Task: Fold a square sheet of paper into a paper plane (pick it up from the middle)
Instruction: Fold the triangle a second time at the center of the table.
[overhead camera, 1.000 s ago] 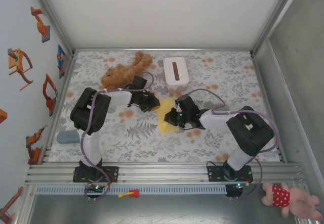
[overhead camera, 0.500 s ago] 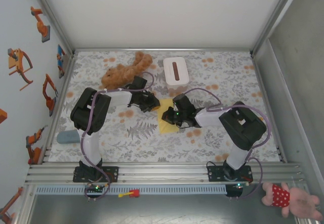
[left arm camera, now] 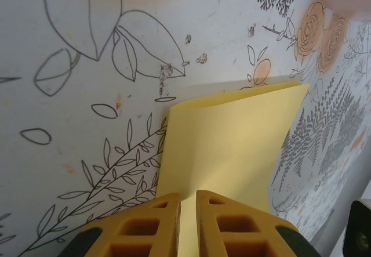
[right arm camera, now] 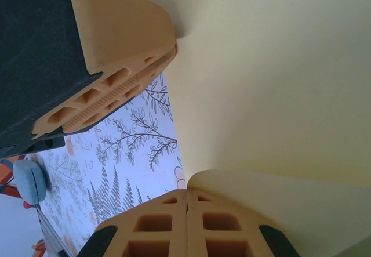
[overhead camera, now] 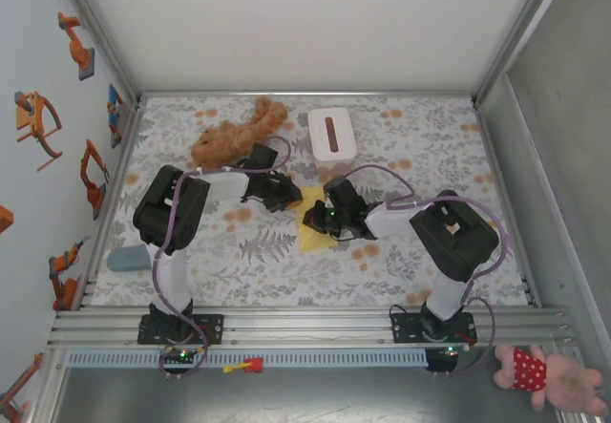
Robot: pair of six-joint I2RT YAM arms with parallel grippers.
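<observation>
- Blue-grey pad [overhead camera: 124, 258] lay on the flowered counter [overhead camera: 410, 270], well off to the left of the left hand [overhead camera: 294, 200], by the counter's left edge.
- Brown plush toy [overhead camera: 232, 137] lay just beyond the left hand, toward the far side of the counter.
- Left hand: fingers [left arm camera: 156, 225] nearly together with only a thin slit between them. They were clamped on the left edge of the square sheet of paper [overhead camera: 310, 239]; in the left wrist view the yellow sheet ran out from between them.
- Square sheet of paper sat on the counter between the two hands, touching both. It was not flat: the edge ahead of the left hand was curled up and over, and the rest bowed.
- White box with a brown slot [overhead camera: 331, 134] stood beyond both hands, apart from the sheet.
- Right hand [overhead camera: 318, 221]: fingers pressed together with no gap, low over the right part of the sheet. Its tips sat right at the corner of a raised, rounded fold of the paper. Could not tell whether a layer was nipped between them.
- Right wrist view: one finger of the left hand met the sheet up and to the left of the right hand's tips.
- Pink plush toy in a red spotted dress [overhead camera: 549, 377] lay well off to the right of the right hand, off the counter past the front rail.
</observation>
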